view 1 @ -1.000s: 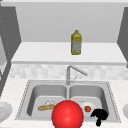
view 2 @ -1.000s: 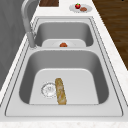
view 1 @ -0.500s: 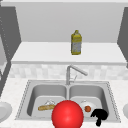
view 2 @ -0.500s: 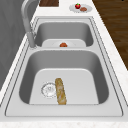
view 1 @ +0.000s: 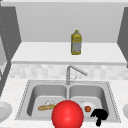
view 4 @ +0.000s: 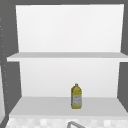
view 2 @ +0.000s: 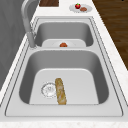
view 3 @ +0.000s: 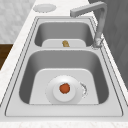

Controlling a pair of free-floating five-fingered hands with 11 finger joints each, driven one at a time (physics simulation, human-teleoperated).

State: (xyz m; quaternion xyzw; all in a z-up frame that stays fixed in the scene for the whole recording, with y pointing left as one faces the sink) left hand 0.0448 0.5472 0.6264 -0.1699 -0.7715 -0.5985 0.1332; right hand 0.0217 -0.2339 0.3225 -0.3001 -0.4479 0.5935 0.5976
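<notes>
The right hand point(view 1: 99, 116) hangs at the front edge of the sink point(view 1: 25, 100), over the near rim of the right basin. Its fingers point(view 1: 94, 113) are curled inward and one points down; they close on nothing that can be seen, so the hand is clenched and empty.

Just beside the fingers, toward the left and slightly behind them, a small orange-red fruit point(view 1: 87, 108) sits in the middle of a white plate point(view 1: 82, 103) on the floor of the right basin. In the right side view the fruit point(view 3: 64, 88) rests at the centre of the plate point(view 3: 53, 96), and the plate partly covers the drain beside it. The fingers and the fruit are near each other but apart.

Further left of the fingers, a large red ball point(view 1: 67, 114) fills the foreground in front of the divider between the two basins. Beyond it, well apart from the fingers, a bread stick point(view 1: 46, 107) lies on the floor of the left basin; in the left side view the bread stick point(view 2: 60, 91) touches the edge of the drain strainer point(view 2: 49, 89).

Behind the fingers, the tap point(view 1: 71, 72) rises from the back rim of the sink. Above that, a yellow bottle point(view 1: 76, 42) stands upright on a shelf point(view 1: 37, 53).

On the worktop point(view 2: 112, 50) past the sink's right end, seen in the left side view, a small plate point(view 2: 87, 7) holds a red fruit and a brown item.
</notes>
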